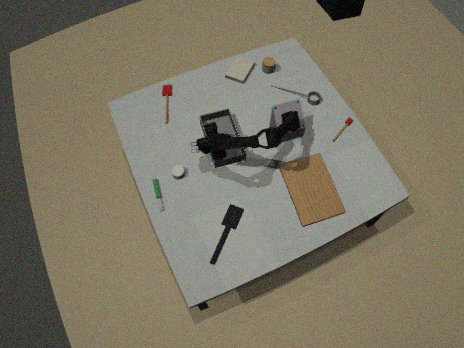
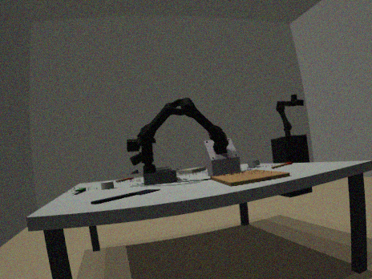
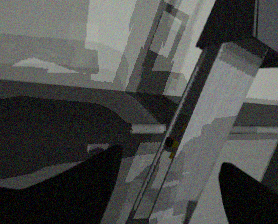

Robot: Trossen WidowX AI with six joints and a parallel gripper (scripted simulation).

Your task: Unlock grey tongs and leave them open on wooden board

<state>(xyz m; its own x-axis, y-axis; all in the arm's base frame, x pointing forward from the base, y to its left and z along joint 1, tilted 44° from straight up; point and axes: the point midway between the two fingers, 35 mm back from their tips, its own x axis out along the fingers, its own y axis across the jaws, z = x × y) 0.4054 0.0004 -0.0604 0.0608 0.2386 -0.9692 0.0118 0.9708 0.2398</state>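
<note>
The roasting tin (image 1: 216, 113) (image 2: 160, 177) stands under the arm. The grey tongs (image 3: 215, 115) lie across it; their ends stick out at the left in the top view, and much of them is hidden by the arm. My gripper (image 1: 215, 141) (image 2: 149, 168) (image 3: 170, 161) points down, low over the tin. It is open, with its black fingertips wide apart. In the wrist view a long grey arm of the tongs runs slanting through the gap between the fingertips, with no visible contact. The wooden board (image 1: 315, 191) (image 2: 250, 177) lies flat near the arm's base, with nothing on it.
A black spatula (image 1: 232, 217) (image 2: 124, 196) lies towards the front. A white round pot (image 1: 178, 171) (image 2: 107, 185) and a green-handled tool (image 1: 157, 188) are at the left. Red-headed tools (image 1: 167, 90) (image 1: 349, 121), a pale block (image 1: 240, 69), a jar (image 1: 269, 66) and a ring-ended tool (image 1: 308, 96) lie farther out.
</note>
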